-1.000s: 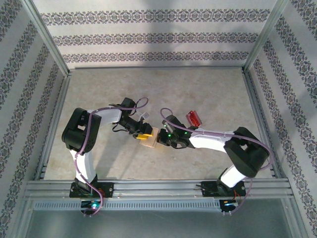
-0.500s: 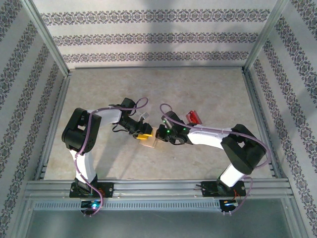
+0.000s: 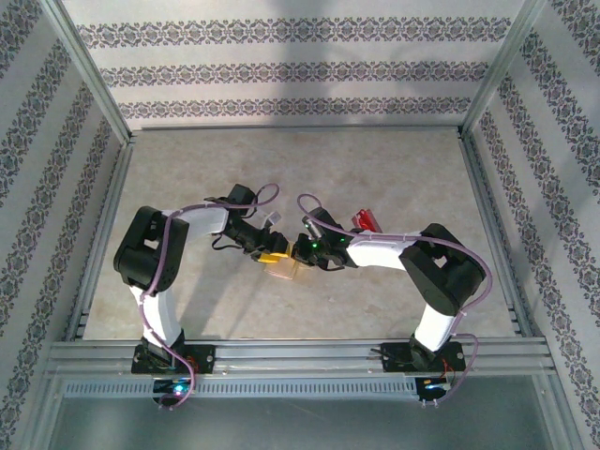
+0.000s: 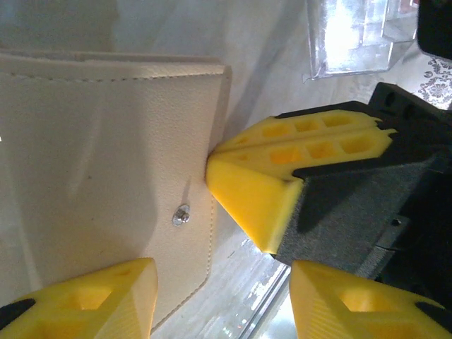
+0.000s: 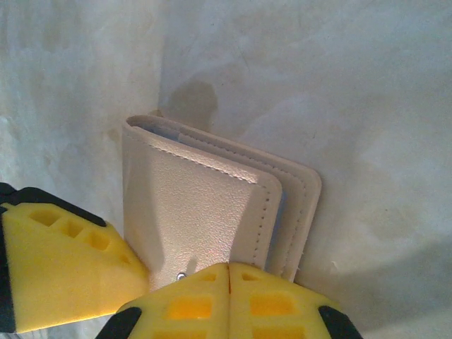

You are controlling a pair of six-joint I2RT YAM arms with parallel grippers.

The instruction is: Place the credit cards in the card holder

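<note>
Right wrist view: card holder [image 5: 212, 205] lies folded closed, centre frame. Right gripper [image 5: 227, 272] has its fingers pressed together at the holder's lower edge. Left gripper [image 4: 222, 282] jaws apart. Credit cards [image 3: 364, 222] lie outside the holder.

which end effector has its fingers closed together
The right end effector: its yellow fingers touch, at the tan folding wallet's edge; the left end effector's stand apart.

We see a beige card holder [image 5: 212, 205], yellow fingers [image 5: 49, 261], red credit cards [image 3: 364, 221] and walls [image 3: 281, 66] with grey floral stripes.
</note>
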